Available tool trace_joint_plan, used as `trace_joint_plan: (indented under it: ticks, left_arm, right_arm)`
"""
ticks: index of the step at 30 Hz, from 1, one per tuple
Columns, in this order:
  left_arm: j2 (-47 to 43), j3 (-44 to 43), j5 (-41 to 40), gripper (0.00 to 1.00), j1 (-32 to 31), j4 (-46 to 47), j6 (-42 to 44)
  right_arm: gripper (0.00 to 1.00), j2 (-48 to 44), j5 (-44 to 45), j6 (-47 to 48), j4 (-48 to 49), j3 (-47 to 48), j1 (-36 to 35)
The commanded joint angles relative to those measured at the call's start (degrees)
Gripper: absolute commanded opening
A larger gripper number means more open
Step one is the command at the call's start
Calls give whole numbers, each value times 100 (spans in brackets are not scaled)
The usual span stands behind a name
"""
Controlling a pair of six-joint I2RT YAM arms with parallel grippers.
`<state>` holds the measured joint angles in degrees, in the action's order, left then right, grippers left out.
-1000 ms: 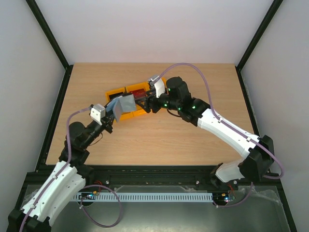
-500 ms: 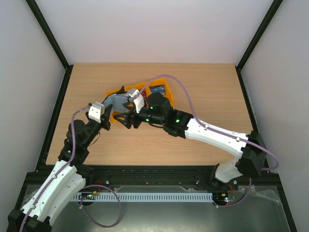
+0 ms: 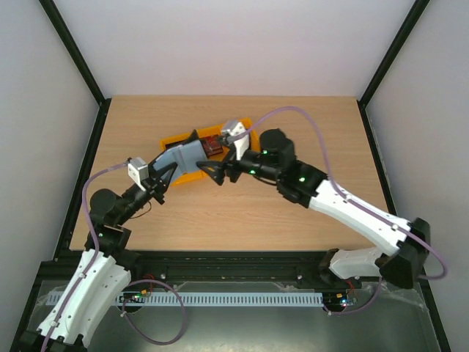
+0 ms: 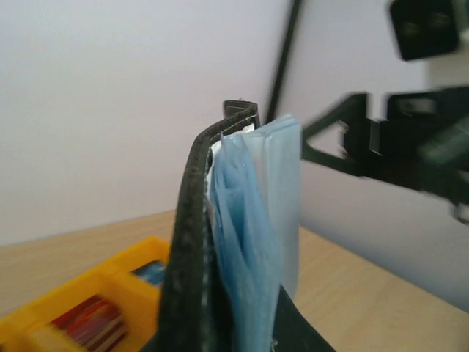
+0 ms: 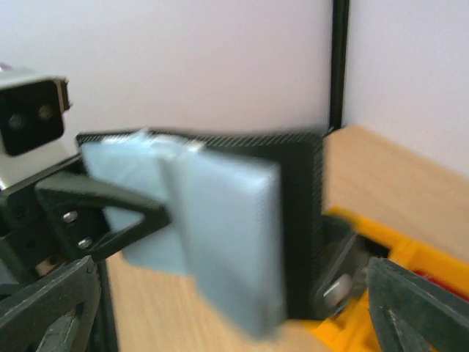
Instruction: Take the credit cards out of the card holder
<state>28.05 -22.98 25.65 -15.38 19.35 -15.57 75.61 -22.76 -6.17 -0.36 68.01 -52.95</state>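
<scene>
The card holder (image 3: 183,157), black outside with blue-grey pockets (image 4: 256,213), is held up on edge above the table, and my left gripper (image 3: 168,174) is shut on its lower end. My right gripper (image 3: 206,155) is open, one finger on each side of the holder's far end (image 5: 234,235), not touching it. Its fingers (image 5: 51,308) show at the bottom corners of the right wrist view. A red credit card (image 3: 214,145) lies in the yellow bin (image 3: 176,139). The left wrist view also shows that red card (image 4: 91,321) and a blue card (image 4: 150,273). Whether the pockets hold cards does not show.
The yellow bins (image 4: 110,282) sit on the wooden table just behind and under the card holder. Black frame posts (image 3: 80,66) and white walls close in the table on the left, right and back.
My right gripper has opened wider and risen slightly at the card holder's end. The left arm has drawn back slightly, still holding the holder.
</scene>
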Motion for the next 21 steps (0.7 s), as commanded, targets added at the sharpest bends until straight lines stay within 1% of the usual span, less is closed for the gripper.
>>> trace_joint_plan:
  ticks: [1, 4, 7, 11, 12, 13, 15, 16, 17, 18, 19, 20, 21]
  left_arm:
    - [-69, -10, 1672, 2, 9, 1051, -461]
    - [-63, -122, 2057, 2, 30, 1121, -466]
    - [-59, -256, 2487, 2, 41, 1135, -375]
    - [-55, -342, 2632, 2, 58, 1046, -365]
    - [-54, -339, 2623, 2, 65, 1041, -375]
    - [-54, -341, 2614, 2, 75, 1037, -368]
    - [-55, -346, 2531, 2, 88, 1022, -350]
    - [-54, -342, 2491, 2, 100, 992, -358]
    - [-54, -347, 2469, 2, 100, 969, -352]
    - [-61, -339, 2470, 2, 103, 939, -357]
    - [-71, -342, 2463, 6, 109, 918, -377]
    - [-90, -332, 2448, 18, 113, 905, -398]
    - [-120, -345, 2441, 33, 140, 912, -441]
  right_arm:
    - [99, -426, -419, 777, -529, -41, 276]
    - [99, -333, -783, 1148, -997, 242, 346]
    - [99, -199, -1061, 1385, -1213, 461, 376]
    - [100, -92, -2093, 1585, -1448, 670, 428]
    - [97, -56, -2230, 1528, -1438, 690, 426]
    - [87, -11, -2272, 1437, -1437, 717, 426]
    - [56, 91, -2275, 1320, -1488, 778, 426]
    - [31, 108, -2294, 1309, -1509, 790, 426]
    - [12, 101, -2322, 1304, -1477, 768, 426]
    - [3, 40, -2321, 1276, -1394, 715, 426]
    - [2, -38, -2338, 1242, -1264, 616, 430]
    - [2, -115, -2387, 1226, -1136, 516, 438]
    - [2, -181, -2485, 1224, -1057, 449, 472]
